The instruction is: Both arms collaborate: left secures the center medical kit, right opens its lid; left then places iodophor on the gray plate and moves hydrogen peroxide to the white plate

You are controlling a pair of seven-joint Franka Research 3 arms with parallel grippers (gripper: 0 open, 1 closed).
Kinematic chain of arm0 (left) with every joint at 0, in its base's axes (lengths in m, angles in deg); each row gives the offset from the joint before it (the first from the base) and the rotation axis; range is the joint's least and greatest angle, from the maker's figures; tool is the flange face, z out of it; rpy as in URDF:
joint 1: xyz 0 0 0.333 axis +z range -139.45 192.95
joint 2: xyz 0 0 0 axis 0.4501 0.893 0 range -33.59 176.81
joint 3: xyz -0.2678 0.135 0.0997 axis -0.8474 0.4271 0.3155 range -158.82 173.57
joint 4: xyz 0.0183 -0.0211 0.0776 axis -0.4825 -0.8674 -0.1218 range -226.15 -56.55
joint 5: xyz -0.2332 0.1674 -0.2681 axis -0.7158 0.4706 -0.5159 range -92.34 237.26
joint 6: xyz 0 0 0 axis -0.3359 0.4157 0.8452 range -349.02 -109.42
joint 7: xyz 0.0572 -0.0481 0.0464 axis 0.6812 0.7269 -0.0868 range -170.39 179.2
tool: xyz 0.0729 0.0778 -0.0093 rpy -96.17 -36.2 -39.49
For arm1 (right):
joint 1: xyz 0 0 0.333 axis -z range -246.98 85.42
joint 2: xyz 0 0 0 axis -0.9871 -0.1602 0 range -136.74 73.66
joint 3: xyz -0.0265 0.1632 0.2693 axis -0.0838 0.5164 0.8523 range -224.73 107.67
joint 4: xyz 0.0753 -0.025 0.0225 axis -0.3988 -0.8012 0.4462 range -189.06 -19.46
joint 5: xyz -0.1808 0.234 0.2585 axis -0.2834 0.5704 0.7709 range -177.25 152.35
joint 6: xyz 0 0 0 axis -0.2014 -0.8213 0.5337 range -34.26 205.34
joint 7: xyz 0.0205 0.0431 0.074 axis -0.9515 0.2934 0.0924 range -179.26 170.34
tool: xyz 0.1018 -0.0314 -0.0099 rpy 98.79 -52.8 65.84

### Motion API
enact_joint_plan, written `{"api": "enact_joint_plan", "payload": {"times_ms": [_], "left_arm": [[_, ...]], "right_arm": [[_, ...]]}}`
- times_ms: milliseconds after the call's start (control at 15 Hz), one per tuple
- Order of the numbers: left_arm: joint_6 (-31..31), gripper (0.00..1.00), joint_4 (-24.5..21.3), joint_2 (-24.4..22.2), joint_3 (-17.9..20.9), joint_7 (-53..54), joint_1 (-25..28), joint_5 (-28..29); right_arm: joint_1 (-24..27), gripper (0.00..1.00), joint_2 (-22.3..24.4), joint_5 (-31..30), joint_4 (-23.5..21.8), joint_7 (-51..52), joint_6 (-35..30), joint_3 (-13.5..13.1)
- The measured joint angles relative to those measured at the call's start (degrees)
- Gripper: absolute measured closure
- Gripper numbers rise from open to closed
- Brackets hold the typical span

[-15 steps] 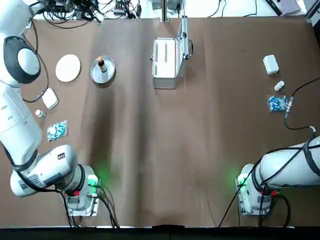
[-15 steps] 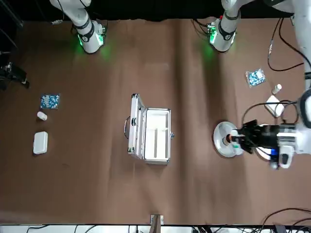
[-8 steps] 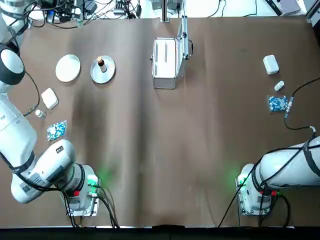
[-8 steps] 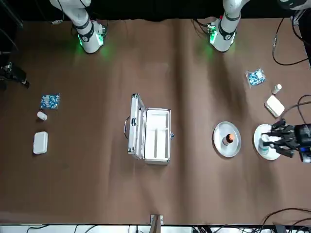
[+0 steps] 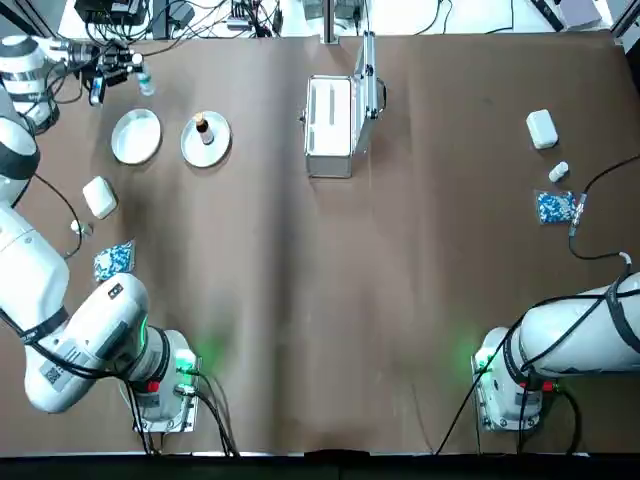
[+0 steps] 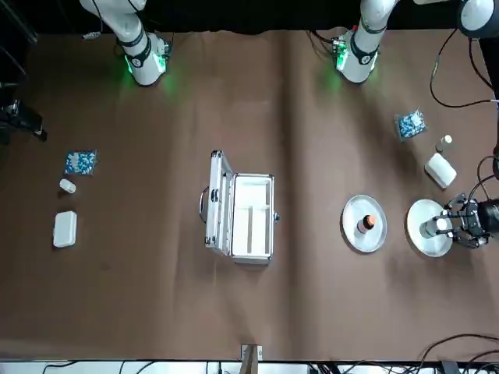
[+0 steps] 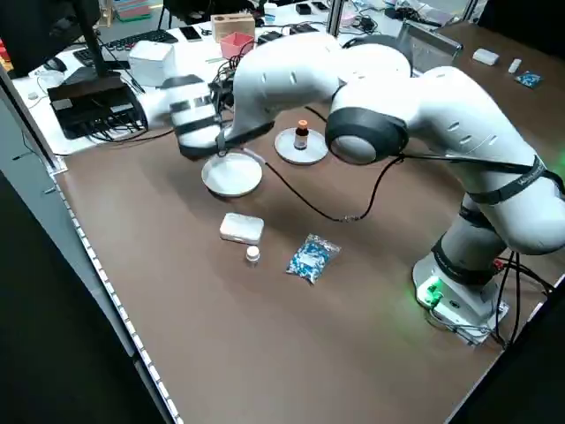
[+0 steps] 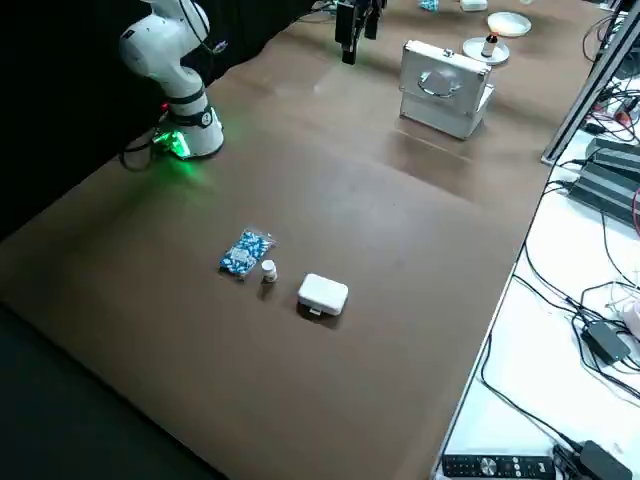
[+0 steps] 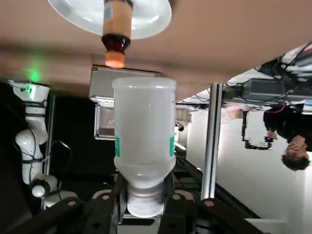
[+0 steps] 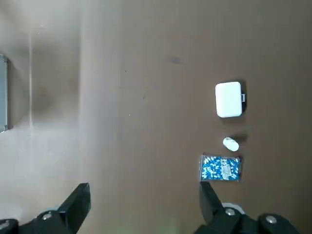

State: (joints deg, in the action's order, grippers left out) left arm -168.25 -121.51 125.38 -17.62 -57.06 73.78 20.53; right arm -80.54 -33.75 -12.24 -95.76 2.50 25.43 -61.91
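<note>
My left gripper (image 5: 128, 68) is shut on the cap end of the hydrogen peroxide (image 5: 146, 84), a white bottle with a teal mark (image 9: 144, 131), held off the table. In the front view the hydrogen peroxide (image 6: 432, 227) overlaps the white plate (image 6: 421, 243). The iodophor (image 5: 203, 127) stands on the gray plate (image 5: 215, 150), right beside the white plate (image 5: 136, 137). The medical kit (image 5: 330, 125) sits open at the far centre with its lid (image 5: 368, 75) upright. My right gripper (image 10: 144, 202) hangs open high over the right side of the table, holding nothing.
A rounded white box (image 5: 99, 196), a small bottle (image 5: 80, 228) and a blue packet (image 5: 113, 260) lie on the left. A matching box (image 5: 541, 128), bottle (image 5: 558, 172) and packet (image 5: 555, 207) lie on the right. Cables run along the far edge.
My left gripper has carried the white bottle leftwards, from over the gray plate to the white plate and on toward the table's far left. The right arm has stayed still.
</note>
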Motion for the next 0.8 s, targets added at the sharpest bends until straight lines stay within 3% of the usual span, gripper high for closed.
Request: {"api": "enact_joint_plan", "payload": {"times_ms": [467,800], "left_arm": [[0.4,0.67,0.0,4.7,0.8,-0.6,5.0,-0.1],[1.1,0.67,0.0,6.8,4.9,1.0,5.1,-0.1]], "right_arm": [[0.0,0.01,0.0,0.0,0.0,0.0,0.0,0.0],[0.0,0.01,0.0,0.0,0.0,0.0,0.0,0.0]]}}
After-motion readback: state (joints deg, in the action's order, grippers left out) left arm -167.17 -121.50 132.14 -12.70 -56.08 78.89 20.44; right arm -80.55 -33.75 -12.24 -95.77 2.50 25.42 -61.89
